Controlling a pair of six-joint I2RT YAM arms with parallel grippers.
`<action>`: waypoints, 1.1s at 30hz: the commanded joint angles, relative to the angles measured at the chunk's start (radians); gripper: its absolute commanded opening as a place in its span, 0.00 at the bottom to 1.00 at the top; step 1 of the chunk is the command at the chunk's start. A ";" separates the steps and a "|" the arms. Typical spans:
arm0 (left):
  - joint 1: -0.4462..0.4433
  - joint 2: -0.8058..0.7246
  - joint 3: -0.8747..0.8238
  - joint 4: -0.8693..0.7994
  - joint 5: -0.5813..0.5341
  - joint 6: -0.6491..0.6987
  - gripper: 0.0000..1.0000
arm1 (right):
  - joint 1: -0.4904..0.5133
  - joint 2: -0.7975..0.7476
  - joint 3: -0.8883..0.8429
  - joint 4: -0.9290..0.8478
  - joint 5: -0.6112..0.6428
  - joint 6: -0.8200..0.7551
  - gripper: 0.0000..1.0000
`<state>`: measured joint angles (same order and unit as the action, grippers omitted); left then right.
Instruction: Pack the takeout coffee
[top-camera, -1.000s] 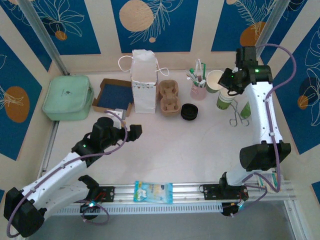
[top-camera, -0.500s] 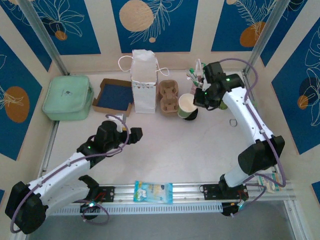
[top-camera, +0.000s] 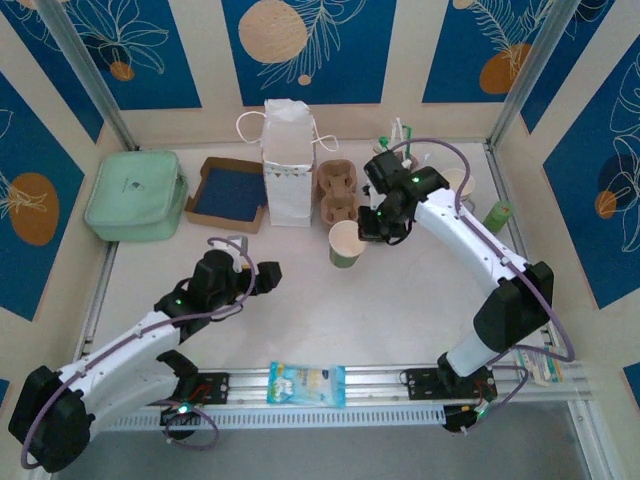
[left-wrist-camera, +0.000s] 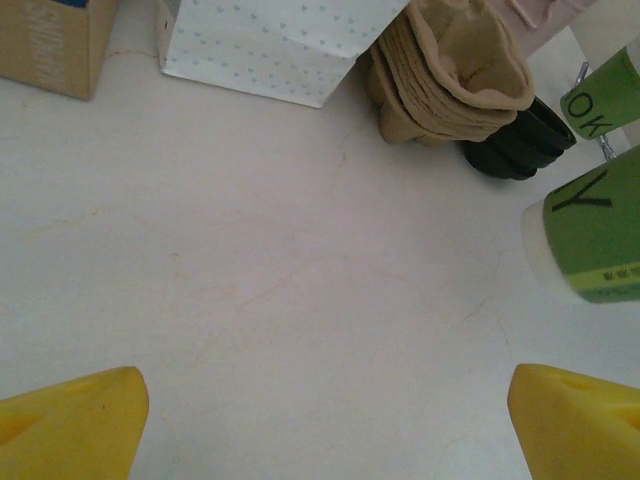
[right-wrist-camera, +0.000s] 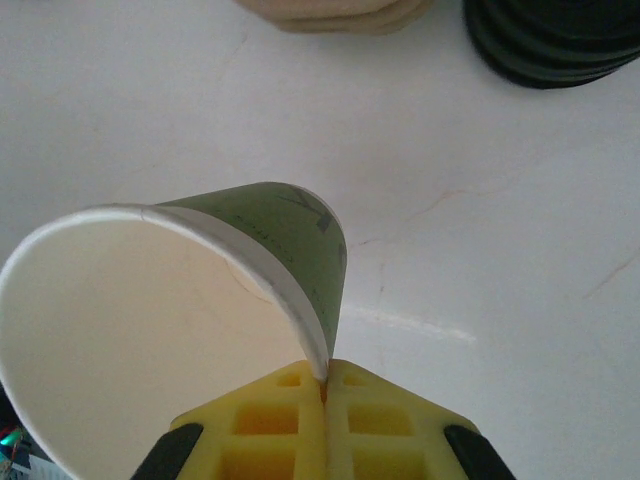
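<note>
The right gripper (right-wrist-camera: 325, 385) is pinching the rim of the paper cup (right-wrist-camera: 180, 300), its two yellow fingers closing flat on the thin wall. This edge grip is probably leaving the green body free for setting down. The cup is hanging open-mouthed and lidless near the middle of the table (top-camera: 420, 300); its base is not touching the surface. Just beyond it, toward the far side, a stack of black lids (right-wrist-camera: 545, 40) is lying beside a brown pulp cup carrier (top-camera: 338, 190), likely so that capping and loading can follow close by. Left of the carrier, a white paper bag (top-camera: 288, 160) is standing upright with its handles up. The left gripper (left-wrist-camera: 325, 410) is hovering low over bare table to the near left, jaws spread wide and gripping nothing, seemingly waiting to help.
</note>
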<state>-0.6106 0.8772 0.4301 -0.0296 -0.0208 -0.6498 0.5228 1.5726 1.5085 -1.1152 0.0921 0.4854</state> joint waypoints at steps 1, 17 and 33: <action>0.008 -0.029 -0.020 0.013 -0.021 -0.015 0.93 | 0.040 0.031 -0.023 0.009 -0.023 0.019 0.00; 0.008 -0.048 -0.034 0.003 -0.021 -0.017 0.93 | 0.163 0.097 -0.083 0.050 -0.014 0.057 0.00; 0.008 -0.037 -0.021 0.004 -0.015 -0.011 0.93 | 0.167 0.125 -0.103 0.074 0.037 0.083 0.01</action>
<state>-0.6106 0.8398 0.4000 -0.0303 -0.0280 -0.6571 0.6853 1.6772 1.4117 -1.0386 0.1158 0.5510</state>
